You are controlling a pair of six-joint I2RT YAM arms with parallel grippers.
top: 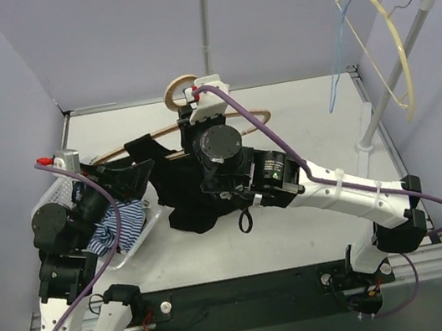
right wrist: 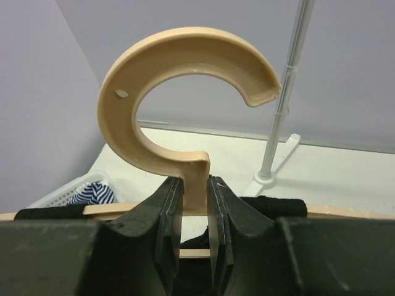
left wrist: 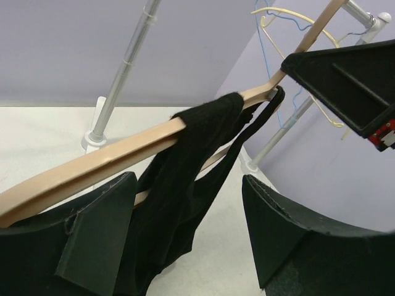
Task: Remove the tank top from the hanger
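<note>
The right fingers (right wrist: 151,219) are clamped on the neck of the tan plastic hanger (right wrist: 185,68), just under its round hook. The black fabric tank top (left wrist: 200,148) is draped over the hanger's arm, one strap looped near the hanger's shoulder and its body hanging below toward the white desk (top: 301,237). The left fingers (left wrist: 99,237) stand wide apart under the hanger, either side of the cloth. A white plastic basket (top: 56,191) sits left of the hanger.
</note>
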